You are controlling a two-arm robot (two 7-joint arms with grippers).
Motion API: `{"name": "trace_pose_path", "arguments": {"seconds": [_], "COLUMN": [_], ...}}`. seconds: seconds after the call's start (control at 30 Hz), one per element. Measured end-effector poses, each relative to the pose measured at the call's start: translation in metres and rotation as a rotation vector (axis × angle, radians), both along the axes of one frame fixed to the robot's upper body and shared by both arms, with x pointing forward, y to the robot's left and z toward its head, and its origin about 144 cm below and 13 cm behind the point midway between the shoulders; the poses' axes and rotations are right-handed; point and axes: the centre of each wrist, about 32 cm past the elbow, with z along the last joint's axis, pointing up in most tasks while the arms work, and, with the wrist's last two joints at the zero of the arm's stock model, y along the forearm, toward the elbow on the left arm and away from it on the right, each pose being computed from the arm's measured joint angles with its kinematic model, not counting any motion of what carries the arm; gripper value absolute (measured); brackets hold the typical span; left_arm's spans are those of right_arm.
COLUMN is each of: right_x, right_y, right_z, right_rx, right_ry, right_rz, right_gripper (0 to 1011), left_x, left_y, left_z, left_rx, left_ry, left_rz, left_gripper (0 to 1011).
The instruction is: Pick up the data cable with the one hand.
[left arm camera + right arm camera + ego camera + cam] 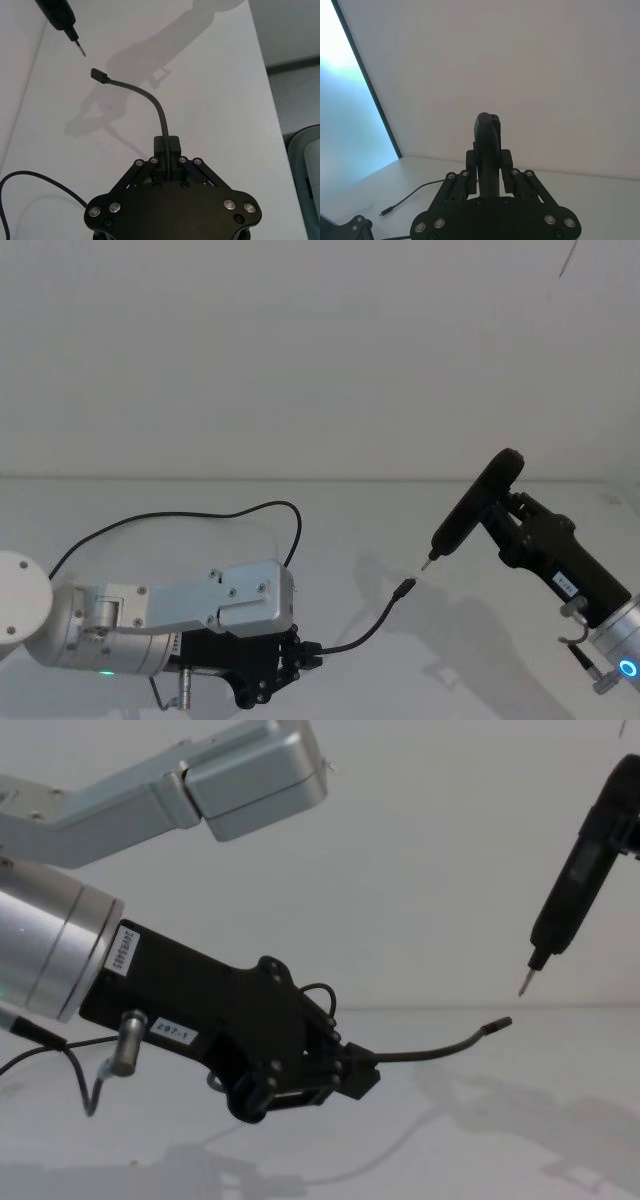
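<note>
The data cable (372,623) is a thin black cord. My left gripper (305,655), the blocky black one with a white label (168,1033), is shut on it a short way behind its plug tip (404,587). The free end of the cable (430,1052) arches forward from the left gripper (360,1078) above the table. The rest loops back over the table (170,520). In the left wrist view the cable (160,107) rises from the left gripper (167,145) to the plug (98,75). My right gripper (512,515) is shut on a black stick tool (470,508), whose pale tip hovers just beyond the plug.
The white table (450,680) meets a plain wall at its far edge. In the left wrist view the table's side edge (262,55) runs past a dark grey-green rounded object (307,165) lying lower down.
</note>
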Motion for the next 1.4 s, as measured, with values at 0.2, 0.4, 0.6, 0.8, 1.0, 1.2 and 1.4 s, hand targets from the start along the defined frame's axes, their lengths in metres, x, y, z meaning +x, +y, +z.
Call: {"name": "trace_pose_path", "arguments": {"seconds": [0.2, 0.4, 0.6, 0.8, 1.0, 1.2, 1.4], "right_x": [0.003, 0.006, 0.009, 0.011, 0.014, 0.015, 0.014], "right_y": [0.001, 0.001, 0.003, 0.004, 0.004, 0.004, 0.003], "right_z": [-0.004, -0.008, -0.012, -0.015, -0.017, -0.018, -0.018], "right_rx": [0.002, 0.002, 0.0, -0.003, -0.006, -0.007, -0.009], "right_ry": [0.007, 0.014, 0.02, 0.024, 0.028, 0.031, 0.035], "right_rz": [0.002, 0.008, 0.016, 0.02, 0.02, 0.021, 0.023], "right_gripper": [283, 283, 283, 283, 283, 283, 283], "left_x": [0.0, 0.0, 0.0, 0.0, 0.0, 0.0, 0.0], "left_y": [0.0, 0.0, 0.0, 0.0, 0.0, 0.0, 0.0], "left_z": [0.0, 0.0, 0.0, 0.0, 0.0, 0.0, 0.0], "left_rx": [0.0, 0.0, 0.0, 0.0, 0.0, 0.0, 0.0], "left_ry": [0.0, 0.0, 0.0, 0.0, 0.0, 0.0, 0.0], "left_rz": [0.0, 0.0, 0.0, 0.0, 0.0, 0.0, 0.0], "left_gripper": [54, 54, 54, 54, 54, 54, 54]}}
